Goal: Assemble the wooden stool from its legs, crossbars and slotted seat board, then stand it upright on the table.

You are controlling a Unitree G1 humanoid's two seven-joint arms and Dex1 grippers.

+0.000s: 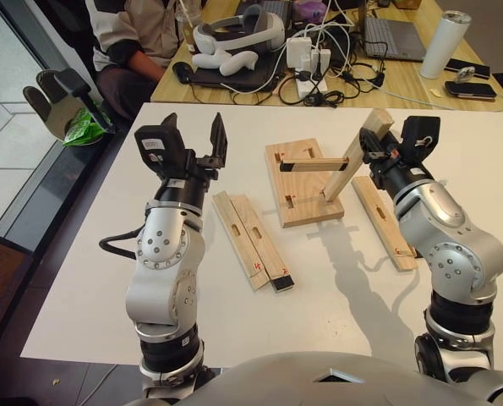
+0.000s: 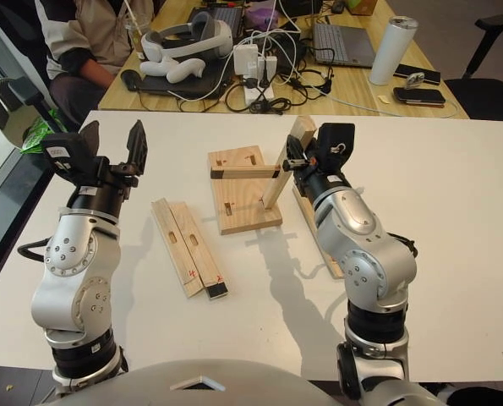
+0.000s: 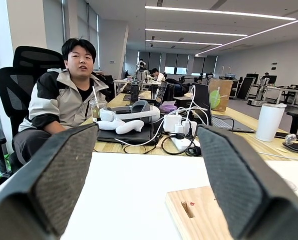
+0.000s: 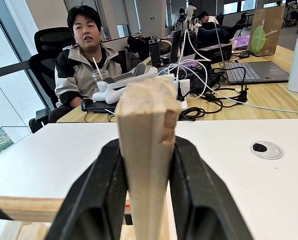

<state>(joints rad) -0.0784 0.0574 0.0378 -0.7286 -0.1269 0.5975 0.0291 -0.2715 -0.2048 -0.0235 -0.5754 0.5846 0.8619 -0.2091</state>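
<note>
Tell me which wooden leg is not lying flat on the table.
The leg clamped in the right pincer, standing tilted on the seat board; the other legs lie flat.

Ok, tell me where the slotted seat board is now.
In the left eye view the seat board lies flat at centre, between two loose wooden pieces on its left and the leg gripped by the right claw at its right edge.
</note>
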